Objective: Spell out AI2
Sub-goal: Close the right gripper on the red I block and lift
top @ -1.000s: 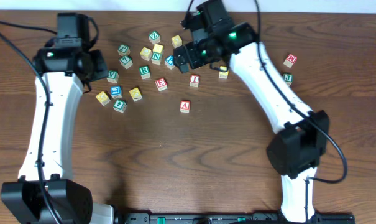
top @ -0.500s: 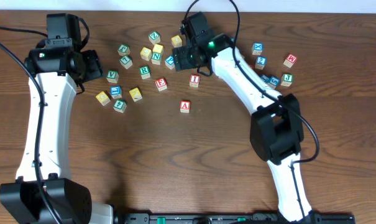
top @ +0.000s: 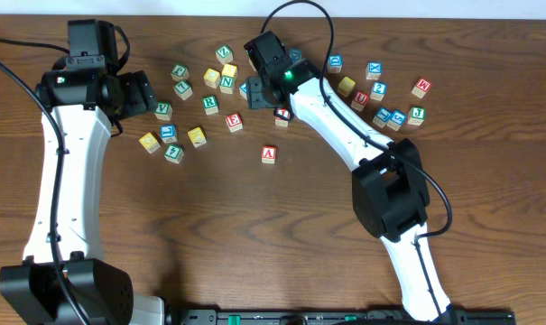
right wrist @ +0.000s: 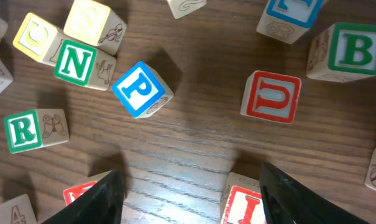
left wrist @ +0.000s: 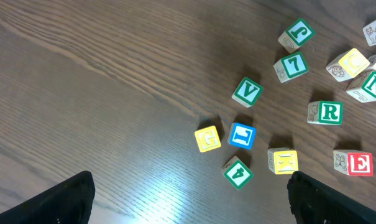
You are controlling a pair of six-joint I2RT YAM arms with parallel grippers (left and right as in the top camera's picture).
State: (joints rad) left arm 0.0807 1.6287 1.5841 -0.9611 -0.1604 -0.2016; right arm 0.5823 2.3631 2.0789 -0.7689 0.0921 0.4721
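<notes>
The right gripper (right wrist: 189,180) reaches to the far middle of the dark brown wooden table (top: 254,235), its jaws apart and low over the scattered blocks. The small pale wooden cube with the red letter I (right wrist: 243,205) lies between the two fingers. In the wrist view it is just beside the right-hand finger, with bare table between it and the other; whether that finger touches it I cannot tell. A red-marked cube (right wrist: 82,193) shows partly under the left-hand finger. Beyond the fingertips lie a blue P cube (right wrist: 141,88), a red U cube (right wrist: 271,96), a green N cube (right wrist: 82,60) and a green R cube (right wrist: 29,130).

The small pale wooden cube with the red letter A (top: 269,154) sits alone, nearer than the I cube and slightly to its left, well apart from both grippers. Several blue-marked cubes (top: 378,89) lie to the right of the right arm, too small to tell which of them bears the numeral 2.

The left gripper (left wrist: 191,190) hangs at the far left with its jaws wide apart and nothing between them. A green V cube (left wrist: 247,91), a blue L cube (left wrist: 242,135) and a yellow cube (left wrist: 207,138) lie just beyond it
</notes>
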